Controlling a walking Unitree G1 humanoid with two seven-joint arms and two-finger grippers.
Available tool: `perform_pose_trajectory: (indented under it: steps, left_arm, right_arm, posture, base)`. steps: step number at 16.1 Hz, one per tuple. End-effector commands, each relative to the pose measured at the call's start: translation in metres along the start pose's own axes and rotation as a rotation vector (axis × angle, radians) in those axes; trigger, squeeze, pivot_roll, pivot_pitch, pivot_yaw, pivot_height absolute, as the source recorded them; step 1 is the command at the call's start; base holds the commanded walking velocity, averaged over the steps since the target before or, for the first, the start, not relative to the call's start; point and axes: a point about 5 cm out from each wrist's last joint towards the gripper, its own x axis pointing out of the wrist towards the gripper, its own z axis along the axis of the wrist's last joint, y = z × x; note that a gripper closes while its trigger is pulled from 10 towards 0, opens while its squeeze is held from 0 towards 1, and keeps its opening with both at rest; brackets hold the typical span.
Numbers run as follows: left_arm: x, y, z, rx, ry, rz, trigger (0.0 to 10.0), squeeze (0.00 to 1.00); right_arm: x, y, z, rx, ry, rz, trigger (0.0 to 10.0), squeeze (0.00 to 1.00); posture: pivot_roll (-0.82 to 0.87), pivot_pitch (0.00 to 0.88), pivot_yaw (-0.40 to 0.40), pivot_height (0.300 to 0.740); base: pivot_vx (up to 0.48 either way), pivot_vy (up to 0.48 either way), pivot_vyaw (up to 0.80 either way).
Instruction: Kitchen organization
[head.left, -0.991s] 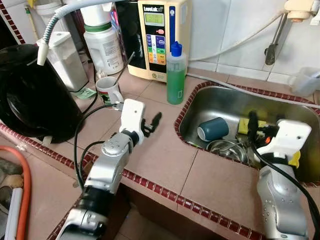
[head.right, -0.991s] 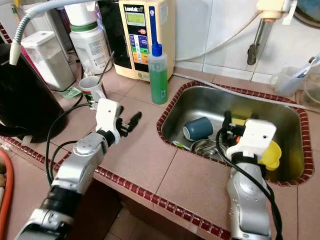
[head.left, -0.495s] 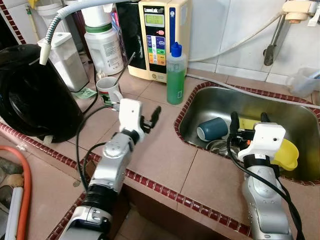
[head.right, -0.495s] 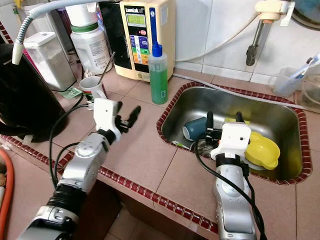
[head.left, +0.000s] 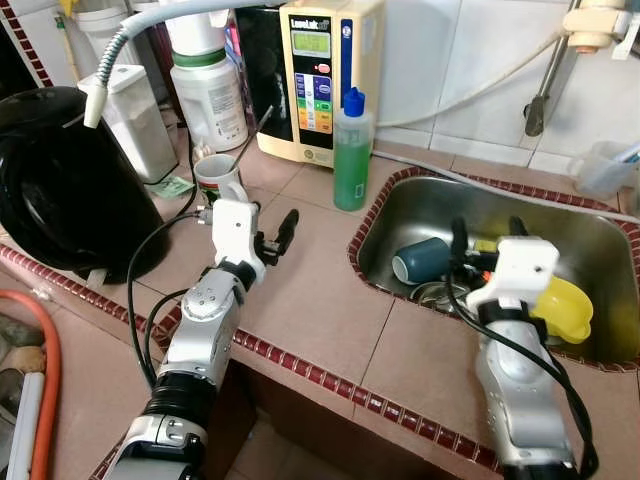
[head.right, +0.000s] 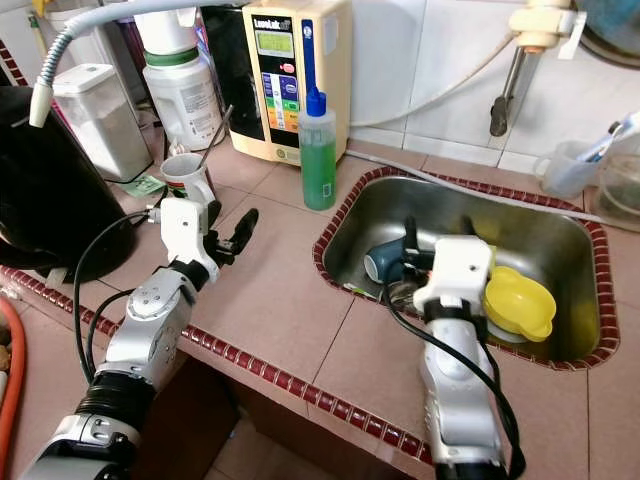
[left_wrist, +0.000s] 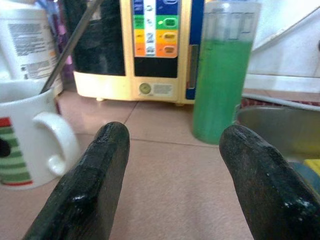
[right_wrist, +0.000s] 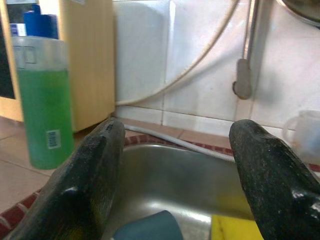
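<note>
My left gripper (head.left: 278, 232) is open and empty, low over the tiled counter between a white mug (head.left: 215, 180) with a spoon in it and a green soap bottle (head.left: 351, 150). In the left wrist view the mug (left_wrist: 25, 142) lies beside one finger and the bottle (left_wrist: 222, 85) stands ahead. My right gripper (head.left: 488, 235) is open above the steel sink (head.left: 420, 200), holding nothing. Just beyond its fingers a blue cup (head.left: 420, 260) lies on its side. A yellow bowl (head.left: 565, 308) rests to the right of that wrist.
A cream water machine (head.left: 325, 70), a white jar (head.left: 208, 90) and a clear canister (head.left: 130, 120) line the back of the counter. A black appliance (head.left: 60, 180) fills the left. A tap (head.left: 550, 70) hangs over the sink. Red tile trim edges the counter front (head.left: 320, 378).
My left gripper has moved left, closer to the mug. My right arm has swung left over the sink, uncovering the yellow bowl on its right.
</note>
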Motion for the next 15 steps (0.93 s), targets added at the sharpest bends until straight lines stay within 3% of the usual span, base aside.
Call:
perform_pose_trajectory:
  steps: [1, 5, 15]
  left_arm:
    - [0.002, 0.004, 0.006, 0.005, -0.021, 0.001, 10.0, 0.00]
    - [0.004, 0.001, 0.004, 0.019, -0.013, -0.025, 10.0, 0.00]
    - [0.010, -0.001, 0.010, 0.021, -0.038, -0.029, 10.0, 0.00]
  right_arm:
    - [0.002, 0.003, -0.002, 0.007, 0.001, 0.018, 10.0, 0.00]
    - [0.004, 0.003, -0.007, 0.005, 0.010, 0.031, 10.0, 0.00]
    - [0.020, 0.002, -0.004, 0.001, -0.023, 0.018, 10.0, 0.00]
  posture:
    - [-0.16, 0.000, 0.057, 0.740]
    - [-0.15, 0.000, 0.051, 0.740]
    - [-0.14, 0.000, 0.057, 0.740]
  base:
    - [0.000, 0.000, 0.00]
    - [0.000, 0.000, 0.00]
    - [-0.278, 0.000, 0.00]
